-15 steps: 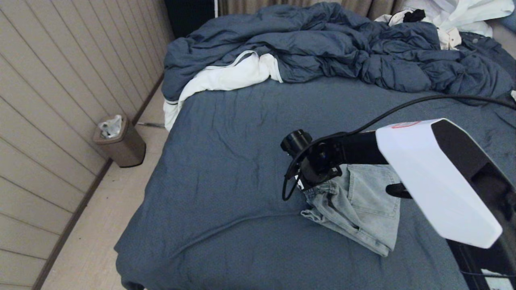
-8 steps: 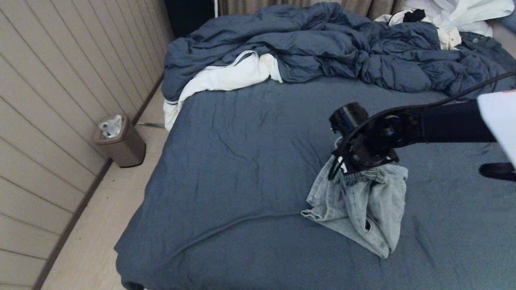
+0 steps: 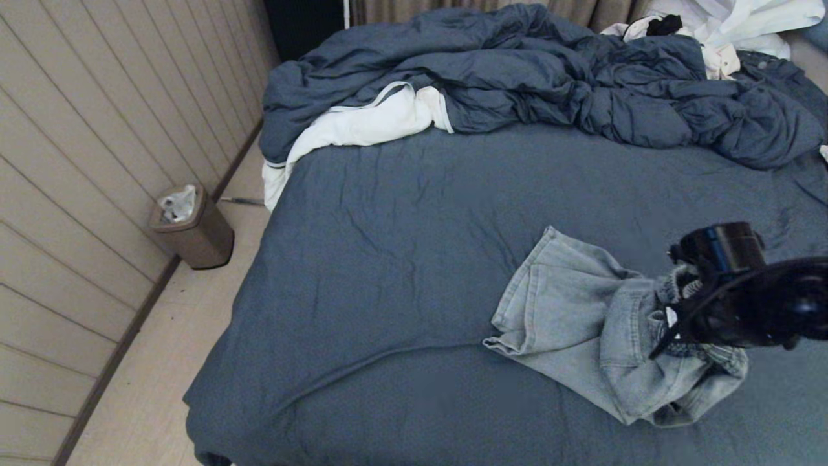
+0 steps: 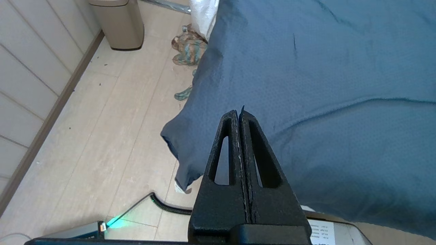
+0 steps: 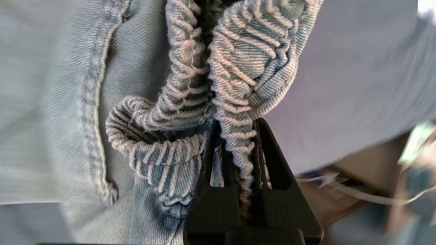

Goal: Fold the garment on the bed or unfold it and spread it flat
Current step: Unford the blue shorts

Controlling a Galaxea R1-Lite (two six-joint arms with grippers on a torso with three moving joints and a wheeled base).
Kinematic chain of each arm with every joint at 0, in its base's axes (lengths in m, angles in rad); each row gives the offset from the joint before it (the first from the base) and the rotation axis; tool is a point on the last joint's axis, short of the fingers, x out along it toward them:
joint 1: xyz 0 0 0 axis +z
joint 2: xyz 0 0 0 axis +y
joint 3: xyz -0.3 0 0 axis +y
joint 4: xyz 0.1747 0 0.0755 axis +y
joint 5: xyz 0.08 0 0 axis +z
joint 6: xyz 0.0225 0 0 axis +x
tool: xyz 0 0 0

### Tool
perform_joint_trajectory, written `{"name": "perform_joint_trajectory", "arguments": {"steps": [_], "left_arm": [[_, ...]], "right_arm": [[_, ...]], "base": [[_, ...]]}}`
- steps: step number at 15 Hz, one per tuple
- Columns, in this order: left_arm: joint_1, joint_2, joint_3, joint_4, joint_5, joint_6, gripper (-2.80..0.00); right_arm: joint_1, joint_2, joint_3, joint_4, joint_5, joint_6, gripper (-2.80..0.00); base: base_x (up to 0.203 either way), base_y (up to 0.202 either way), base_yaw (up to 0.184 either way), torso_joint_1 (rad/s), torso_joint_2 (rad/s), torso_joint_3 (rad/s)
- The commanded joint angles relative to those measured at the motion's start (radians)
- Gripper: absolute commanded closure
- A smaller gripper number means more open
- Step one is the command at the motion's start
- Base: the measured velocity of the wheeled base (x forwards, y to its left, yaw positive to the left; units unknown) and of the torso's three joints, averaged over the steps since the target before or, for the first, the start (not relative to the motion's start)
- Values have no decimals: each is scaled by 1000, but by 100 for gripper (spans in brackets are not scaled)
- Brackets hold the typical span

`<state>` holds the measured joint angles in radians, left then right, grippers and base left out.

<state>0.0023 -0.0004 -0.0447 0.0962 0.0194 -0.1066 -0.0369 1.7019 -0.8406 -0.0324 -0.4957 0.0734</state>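
The garment [image 3: 569, 317], light blue denim-look shorts, lies crumpled on the bed [image 3: 401, 259] at the near right, with one leg spread out toward the middle. My right gripper [image 5: 235, 124] is shut on a fold of the ribbed elastic waistband [image 5: 235, 85]; in the head view it sits at the garment's right end [image 3: 676, 327], fingers buried in cloth. A seamed pocket edge [image 5: 92, 102] shows beside it. The drawstring is hidden. My left gripper [image 4: 238, 114] is shut on nothing, hanging low over the bed's near left corner [image 4: 190, 143], outside the head view.
A puffy dark blue duvet [image 3: 550, 77] is heaped across the far side, with a white cloth [image 3: 362, 126] at its left and white clothes [image 3: 744, 26] at the far right. A tan bin [image 3: 191, 226] stands on the floor by the panelled wall. A black cable [image 4: 163, 204] lies on the floor.
My right gripper has swung from the garment's left side up and over to the right and nearer, pulling the waistband with it. The shorts have opened out, one leg now lying flatter.
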Motion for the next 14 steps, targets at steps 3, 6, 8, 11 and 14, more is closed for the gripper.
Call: {"name": "perform_joint_trajectory", "arguments": {"steps": [3,6,8,11,14], "left_arm": [[2,0,0,0,1,-1,0],[1,0,0,0,1,-1,0],[1,0,0,0,1,-1,0],[1,0,0,0,1,-1,0],[1,0,0,0,1,-1,0]], "right_arm": [[-242,-92,209,-213,130,-5,0],[-384,-101,320,-305,215,-42,0],[-448,-100,390,-399,257,-69,0],[-479,-94,461,-497,284,-109,-280],[-502,-115,463,-501,326,-107,-280]], "base": [[0,0,0,0,0,0],[0,0,0,0,0,0],[0,0,0,0,0,0],[0,0,0,0,0,0],[0,0,0,0,0,0]]}}
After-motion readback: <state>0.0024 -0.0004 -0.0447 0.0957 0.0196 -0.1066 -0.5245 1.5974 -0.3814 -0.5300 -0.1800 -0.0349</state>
